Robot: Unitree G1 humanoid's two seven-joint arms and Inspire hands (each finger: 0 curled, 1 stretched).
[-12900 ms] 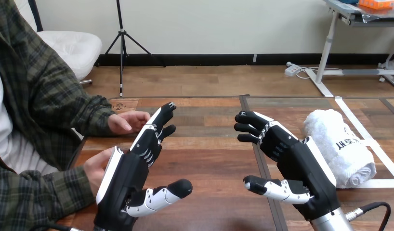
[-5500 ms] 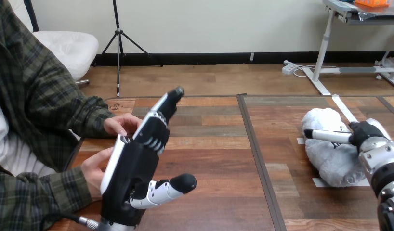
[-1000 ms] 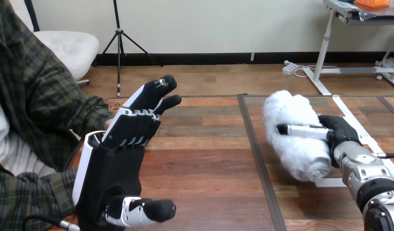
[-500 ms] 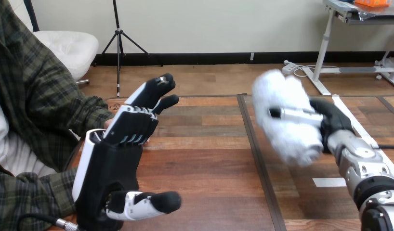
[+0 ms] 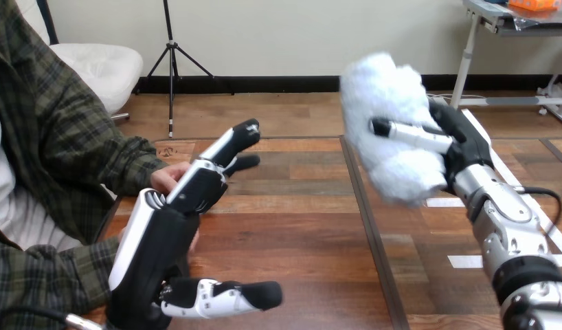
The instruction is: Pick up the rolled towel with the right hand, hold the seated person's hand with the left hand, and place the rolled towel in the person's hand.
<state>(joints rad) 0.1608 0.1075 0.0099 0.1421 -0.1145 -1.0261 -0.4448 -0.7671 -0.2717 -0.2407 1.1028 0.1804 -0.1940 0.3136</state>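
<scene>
My right hand [image 5: 457,148] is shut on the white rolled towel [image 5: 391,127] and holds it in the air above the table, right of centre. My left hand [image 5: 172,237] is open at the lower left, fingers straight and pointing away, thumb spread to the right. The person's hand [image 5: 170,177] rests on the table just left of my left hand's fingers; a second hand of theirs lies behind my left palm, mostly hidden. I see no fingers of mine curled round either of them.
The person sits along the table's left side, with a plaid sleeve [image 5: 120,165] reaching onto the wood. White tape marks [image 5: 464,261] lie on the table at the right. A dark seam [image 5: 367,227] runs down the tabletop's middle.
My right hand has lifted the towel higher and carried it left. My left hand has tilted, its fingers now beside the person's hand.
</scene>
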